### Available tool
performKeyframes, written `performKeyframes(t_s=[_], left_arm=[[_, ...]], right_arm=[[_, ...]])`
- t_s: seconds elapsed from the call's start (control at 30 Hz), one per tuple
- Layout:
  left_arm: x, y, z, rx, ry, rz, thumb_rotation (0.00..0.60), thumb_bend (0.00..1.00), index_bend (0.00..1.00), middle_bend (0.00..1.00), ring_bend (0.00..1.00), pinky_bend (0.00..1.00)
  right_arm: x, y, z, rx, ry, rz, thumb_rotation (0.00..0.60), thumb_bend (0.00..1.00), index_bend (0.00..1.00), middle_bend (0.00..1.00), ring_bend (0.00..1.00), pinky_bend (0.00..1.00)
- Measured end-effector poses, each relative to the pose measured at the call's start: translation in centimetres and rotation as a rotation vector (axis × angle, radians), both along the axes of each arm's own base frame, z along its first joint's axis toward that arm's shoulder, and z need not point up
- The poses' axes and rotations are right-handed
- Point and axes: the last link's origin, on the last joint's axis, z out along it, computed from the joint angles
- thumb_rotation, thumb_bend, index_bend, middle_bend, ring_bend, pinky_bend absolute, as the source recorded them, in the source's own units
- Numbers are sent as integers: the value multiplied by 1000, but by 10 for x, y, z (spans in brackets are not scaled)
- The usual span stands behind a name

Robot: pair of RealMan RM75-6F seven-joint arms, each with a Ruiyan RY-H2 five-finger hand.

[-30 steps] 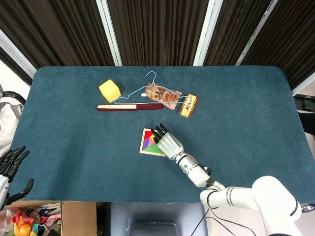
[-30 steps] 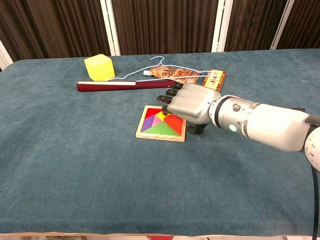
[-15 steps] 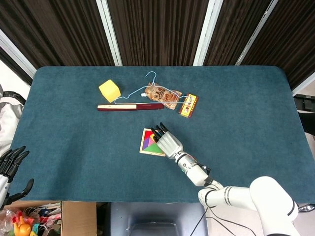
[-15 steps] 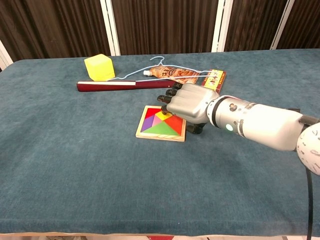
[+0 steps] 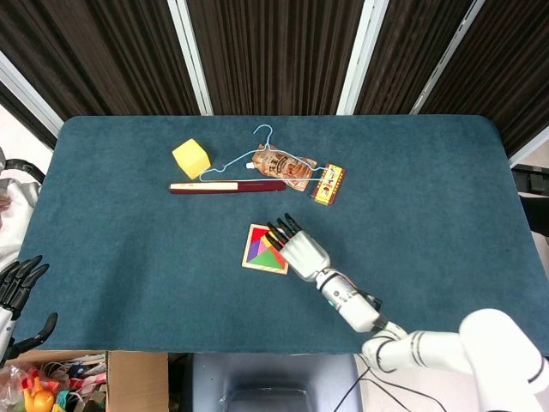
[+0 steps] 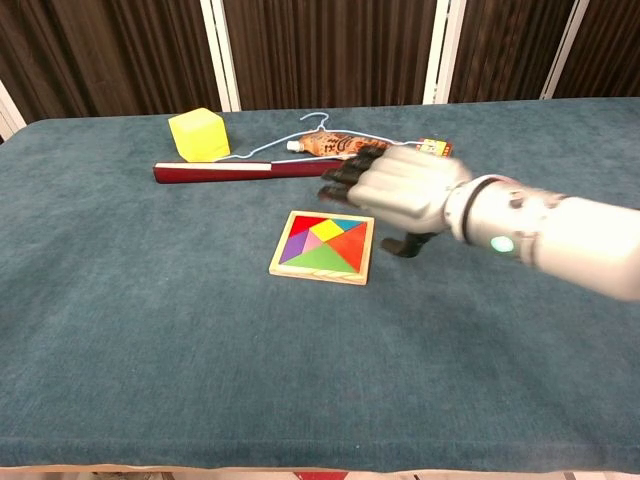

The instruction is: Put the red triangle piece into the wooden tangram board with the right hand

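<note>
Right hand [image 6: 405,190] hangs above the table [image 6: 150,330] just right of the wooden tangram board [image 6: 322,247], fingers loosely apart, holding nothing. The red triangle piece [image 6: 352,243] sits in the board's right side, just left of and below the hand, flush with the other coloured pieces. Left hand [image 5: 19,283] is far to the left at the table edge, fingers spread; print on the pouch [image 5: 283,165] and small box [image 5: 328,184] beyond the right hand is too small to read.
</note>
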Motion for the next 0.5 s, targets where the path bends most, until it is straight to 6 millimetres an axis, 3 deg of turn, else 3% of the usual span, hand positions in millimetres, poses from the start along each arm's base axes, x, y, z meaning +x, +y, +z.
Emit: performKeyframes(t_s=[0.17,0.43,0.5], left_arm=[[-1,-1,1,14,10,9,600,441,0,0,0,24],[-1,2,-1,63,45,31,600,441,0,0,0,24],[0,3,-3,67,57,36,600,441,0,0,0,23]], right_arm=[[-37,27,49,-91,-118,-85,600,307,0,0,0,0],[-139,110,144,-341,-379,-388,600,229,0,0,0,0],[-153,125,161,-386,-441,-415,600,220,0,0,0,0]])
